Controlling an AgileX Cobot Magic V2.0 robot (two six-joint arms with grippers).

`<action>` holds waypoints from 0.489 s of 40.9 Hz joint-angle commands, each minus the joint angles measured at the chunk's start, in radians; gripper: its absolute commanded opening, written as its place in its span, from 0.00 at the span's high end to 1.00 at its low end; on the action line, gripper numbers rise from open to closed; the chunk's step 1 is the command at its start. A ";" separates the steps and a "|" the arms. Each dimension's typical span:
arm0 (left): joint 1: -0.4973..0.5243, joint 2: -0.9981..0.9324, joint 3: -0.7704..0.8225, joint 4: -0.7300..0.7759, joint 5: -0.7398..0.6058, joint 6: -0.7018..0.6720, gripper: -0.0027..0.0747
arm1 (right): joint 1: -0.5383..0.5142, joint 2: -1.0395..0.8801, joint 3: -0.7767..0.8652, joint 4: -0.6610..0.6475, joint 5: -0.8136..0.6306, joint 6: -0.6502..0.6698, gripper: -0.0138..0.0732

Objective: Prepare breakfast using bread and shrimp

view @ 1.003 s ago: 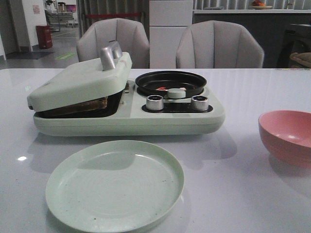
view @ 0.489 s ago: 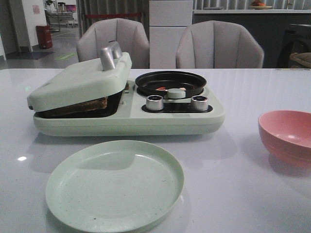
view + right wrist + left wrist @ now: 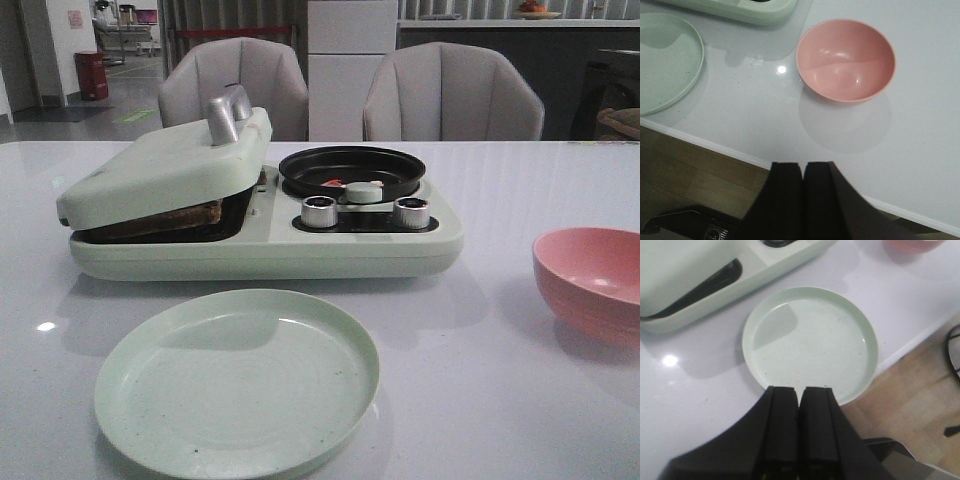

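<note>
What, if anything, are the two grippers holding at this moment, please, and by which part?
Nothing is held. The left gripper and the right gripper are both shut on nothing, back from the table's near edge.

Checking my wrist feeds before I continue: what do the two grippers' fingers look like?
Both look alike: the left gripper and right gripper each have two flat, matte black, rectangular fingers set side by side, widening into a black housing behind. No cables or markings are visible on either.

Dim, greyish, grainy pictures; overhead lamp glare spots the glossy white table (image 3: 500, 400); soft shadows; near wrist-view fingers blurred.
</note>
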 commanded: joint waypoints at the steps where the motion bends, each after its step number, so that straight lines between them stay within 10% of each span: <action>1: 0.002 -0.002 -0.028 0.078 -0.109 -0.100 0.83 | 0.000 0.004 -0.026 0.005 -0.056 0.004 0.83; 20: 0.002 -0.002 -0.028 0.075 -0.103 -0.100 0.83 | 0.000 0.004 -0.026 0.000 -0.055 0.004 0.83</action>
